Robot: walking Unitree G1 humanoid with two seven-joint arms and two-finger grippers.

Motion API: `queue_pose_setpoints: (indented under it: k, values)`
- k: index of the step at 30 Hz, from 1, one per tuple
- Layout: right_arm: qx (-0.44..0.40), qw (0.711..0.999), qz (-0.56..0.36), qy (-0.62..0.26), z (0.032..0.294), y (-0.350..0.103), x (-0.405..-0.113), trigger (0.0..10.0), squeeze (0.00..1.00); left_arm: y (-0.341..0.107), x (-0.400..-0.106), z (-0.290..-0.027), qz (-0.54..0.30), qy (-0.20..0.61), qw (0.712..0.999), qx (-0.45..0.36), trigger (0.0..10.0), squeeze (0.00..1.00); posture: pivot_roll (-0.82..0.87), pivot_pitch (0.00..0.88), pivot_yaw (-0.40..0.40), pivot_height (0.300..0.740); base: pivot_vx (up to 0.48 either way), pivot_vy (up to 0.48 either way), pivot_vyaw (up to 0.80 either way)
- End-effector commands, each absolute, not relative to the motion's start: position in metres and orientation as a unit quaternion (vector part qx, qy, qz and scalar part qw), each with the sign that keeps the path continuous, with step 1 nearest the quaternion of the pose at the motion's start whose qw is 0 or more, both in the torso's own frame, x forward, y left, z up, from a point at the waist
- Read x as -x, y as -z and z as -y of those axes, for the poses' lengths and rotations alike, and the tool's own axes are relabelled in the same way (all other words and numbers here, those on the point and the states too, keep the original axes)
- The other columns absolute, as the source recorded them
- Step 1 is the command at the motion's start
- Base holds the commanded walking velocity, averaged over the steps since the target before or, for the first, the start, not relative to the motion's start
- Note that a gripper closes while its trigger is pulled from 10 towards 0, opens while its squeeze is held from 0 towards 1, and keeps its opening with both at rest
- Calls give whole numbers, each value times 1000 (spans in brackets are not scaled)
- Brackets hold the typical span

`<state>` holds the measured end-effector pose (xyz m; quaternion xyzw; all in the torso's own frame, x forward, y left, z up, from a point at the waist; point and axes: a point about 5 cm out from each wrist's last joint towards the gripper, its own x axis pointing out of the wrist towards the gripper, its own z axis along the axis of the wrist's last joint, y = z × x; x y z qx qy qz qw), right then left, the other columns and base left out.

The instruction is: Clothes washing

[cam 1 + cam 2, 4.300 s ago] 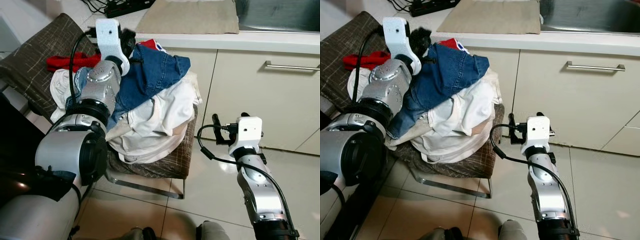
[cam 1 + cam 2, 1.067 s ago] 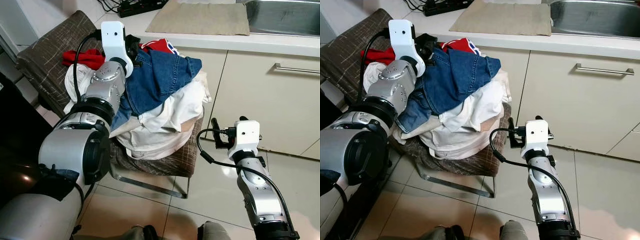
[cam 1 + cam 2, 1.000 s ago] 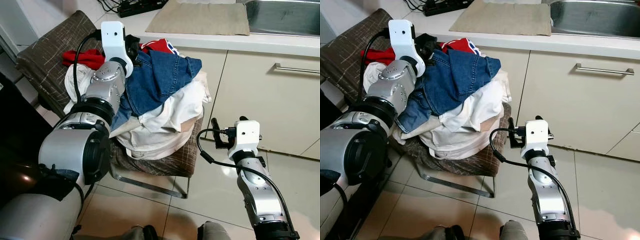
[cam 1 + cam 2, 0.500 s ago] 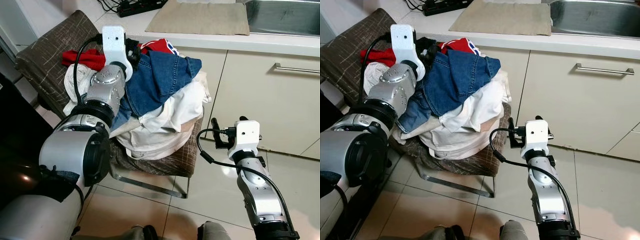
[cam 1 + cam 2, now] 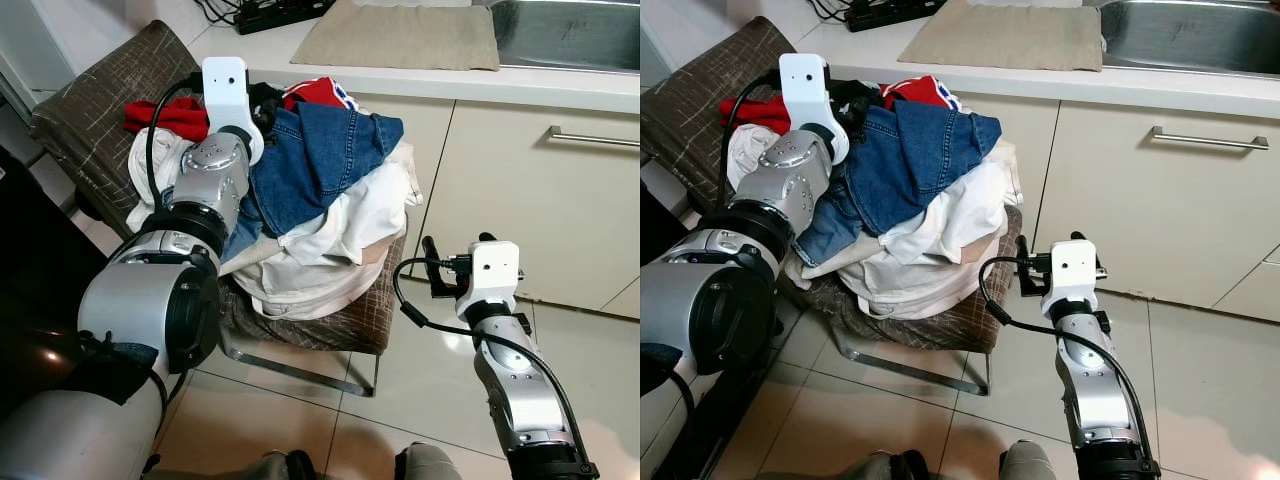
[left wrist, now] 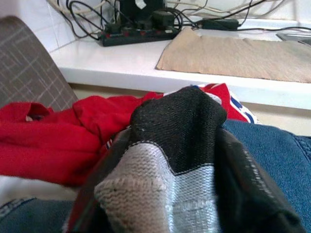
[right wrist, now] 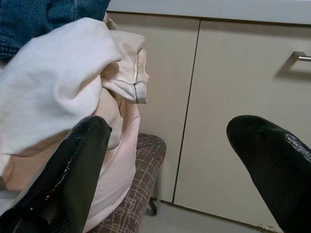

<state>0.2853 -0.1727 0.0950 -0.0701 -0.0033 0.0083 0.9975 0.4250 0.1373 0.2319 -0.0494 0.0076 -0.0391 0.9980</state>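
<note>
left gripper [image 6: 180, 160] clamped on black-grey sock [image 6: 170, 145], fingertips hidden | right gripper [image 7: 170, 160] spread, near white shirt [image 7: 53, 82]

You have a heaped pile of laundry on the brown checked chair [image 5: 330, 325], right beside the cabinet front. On top lies a crumpled blue denim garment [image 5: 315, 160], draped over the heap's upper side. Behind it, a red garment [image 5: 165, 113] spreads toward the chair back, and a red, white and blue piece [image 5: 318, 92] peeks out at the peak. Below, white and cream clothes [image 5: 330, 235] bulge over the seat edge. A black and grey knitted piece [image 6: 175, 145] sits at the very top.
</note>
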Motion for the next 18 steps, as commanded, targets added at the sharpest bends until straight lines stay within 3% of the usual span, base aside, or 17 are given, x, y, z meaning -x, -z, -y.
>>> queue_pose_setpoints:
  k: [1,9,18]
  values:
    - [71,997,-3,-13,172,-91,-283,10000,0,-223,-424,-141,-24,33,997,58,0,0,-314,52,121,740,0,0,0]
    - [71,997,-4,-13,172,-91,-283,10000,0,-213,-422,-139,-56,42,993,97,0,0,-313,56,119,740,0,0,0]
    - [70,997,-3,-13,172,-92,-283,10000,0,-217,-422,-134,-31,70,994,83,0,0,-313,56,119,740,0,0,0]
